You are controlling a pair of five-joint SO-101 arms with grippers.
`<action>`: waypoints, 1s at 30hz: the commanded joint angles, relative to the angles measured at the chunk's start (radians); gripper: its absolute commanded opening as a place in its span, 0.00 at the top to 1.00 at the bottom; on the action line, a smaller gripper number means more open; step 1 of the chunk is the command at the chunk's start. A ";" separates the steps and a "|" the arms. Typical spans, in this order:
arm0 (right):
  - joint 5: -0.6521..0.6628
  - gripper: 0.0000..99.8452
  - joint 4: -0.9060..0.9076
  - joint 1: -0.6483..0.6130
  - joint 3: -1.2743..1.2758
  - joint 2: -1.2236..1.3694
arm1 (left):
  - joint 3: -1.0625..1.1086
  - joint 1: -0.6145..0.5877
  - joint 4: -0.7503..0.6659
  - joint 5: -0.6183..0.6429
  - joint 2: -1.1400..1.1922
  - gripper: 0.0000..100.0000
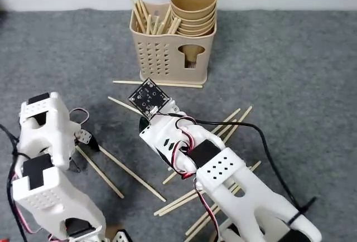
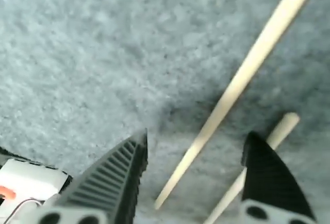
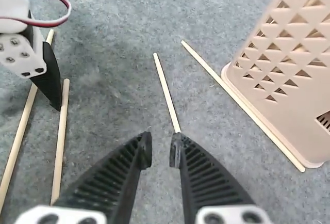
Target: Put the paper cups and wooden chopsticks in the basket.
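While the left gripper [image 2: 197, 137] hung well off the basket [image 1: 159, 58], jaws wide apart astride a chopstick [image 2: 242, 79], probably to pinch it, the right gripper [image 3: 161, 142], nearer the basket, had its jaws nearly together at a second chopstick [image 3: 166, 87]. Paper cups [image 1: 193, 2] sat stacked in the basket; loose chopsticks [image 1: 231, 122] lay before it.

**newbie:** where's there room to get through?

**regular:** the surface [image 1: 290, 58] right of the basket [image 1: 167, 58] is wide open, and its left side too. The basket's top is tight: the paper cups [image 1: 193, 2] fill one compartment and standing chopsticks [image 1: 146, 16] crowd the other. A loose chopstick [image 1: 159, 83] lies along its front. The right arm [image 1: 223, 169] hogs the middle.
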 commanded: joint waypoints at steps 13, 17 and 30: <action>0.008 0.92 -0.024 -0.002 -0.006 -0.038 | -0.039 0.046 -0.017 0.021 0.041 0.99; 0.008 0.92 -0.024 -0.002 -0.006 -0.038 | -0.081 0.046 -0.017 0.021 0.041 0.99; 0.008 0.92 -0.024 -0.002 -0.006 -0.038 | -0.938 0.115 0.192 -0.091 0.040 0.99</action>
